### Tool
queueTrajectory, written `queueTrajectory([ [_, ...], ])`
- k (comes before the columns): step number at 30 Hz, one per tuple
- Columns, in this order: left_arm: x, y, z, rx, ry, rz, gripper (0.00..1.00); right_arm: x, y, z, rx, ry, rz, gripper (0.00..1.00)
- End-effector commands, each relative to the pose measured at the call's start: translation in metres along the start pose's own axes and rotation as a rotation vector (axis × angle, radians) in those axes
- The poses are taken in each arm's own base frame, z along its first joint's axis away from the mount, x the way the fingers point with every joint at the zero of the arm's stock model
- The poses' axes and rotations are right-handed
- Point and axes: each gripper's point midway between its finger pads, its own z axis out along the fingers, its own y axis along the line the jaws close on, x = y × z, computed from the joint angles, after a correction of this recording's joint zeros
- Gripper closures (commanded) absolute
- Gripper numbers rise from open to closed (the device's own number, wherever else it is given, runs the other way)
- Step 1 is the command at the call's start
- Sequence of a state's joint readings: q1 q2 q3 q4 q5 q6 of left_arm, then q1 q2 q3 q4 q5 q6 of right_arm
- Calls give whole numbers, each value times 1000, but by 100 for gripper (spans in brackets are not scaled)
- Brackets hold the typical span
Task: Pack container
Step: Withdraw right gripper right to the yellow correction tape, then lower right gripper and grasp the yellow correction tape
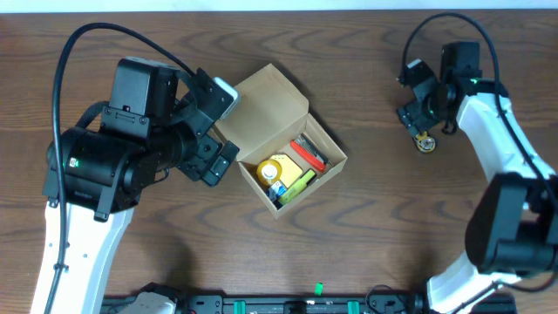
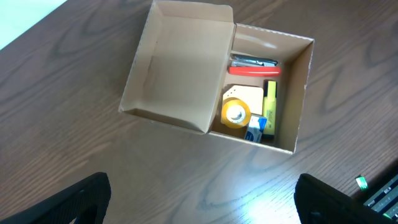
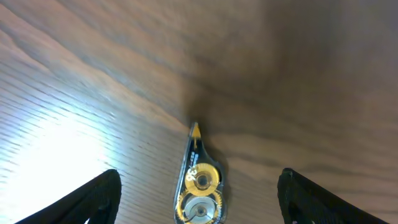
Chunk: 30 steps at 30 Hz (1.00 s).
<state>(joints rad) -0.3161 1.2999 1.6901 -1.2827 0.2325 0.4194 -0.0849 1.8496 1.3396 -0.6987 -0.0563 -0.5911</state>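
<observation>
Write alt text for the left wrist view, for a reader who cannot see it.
An open tan cardboard box sits on a wood table, its flap lid folded back, holding a yellow tape roll, a yellow highlighter and a red tool. The left pincer hangs open and empty above.

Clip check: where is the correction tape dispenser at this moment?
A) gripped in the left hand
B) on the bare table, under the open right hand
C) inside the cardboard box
B: the correction tape dispenser lies flat on the table, well outside the container, with the right hand open above it and not touching it.
</observation>
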Motion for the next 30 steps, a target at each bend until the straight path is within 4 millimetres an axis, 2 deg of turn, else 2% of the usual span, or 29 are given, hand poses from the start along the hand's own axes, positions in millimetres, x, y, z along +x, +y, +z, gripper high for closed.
queueTrajectory([
  [1, -3, 2, -4, -11, -10, 8, 5, 12, -4, 14, -24, 31, 16, 19],
  [10, -3, 2, -4, -11, -10, 8, 5, 40, -3, 49, -75, 127, 56, 21],
  [30, -3, 2, -4, -11, -10, 8, 5, 64, 3, 54, -98, 211, 96, 27],
])
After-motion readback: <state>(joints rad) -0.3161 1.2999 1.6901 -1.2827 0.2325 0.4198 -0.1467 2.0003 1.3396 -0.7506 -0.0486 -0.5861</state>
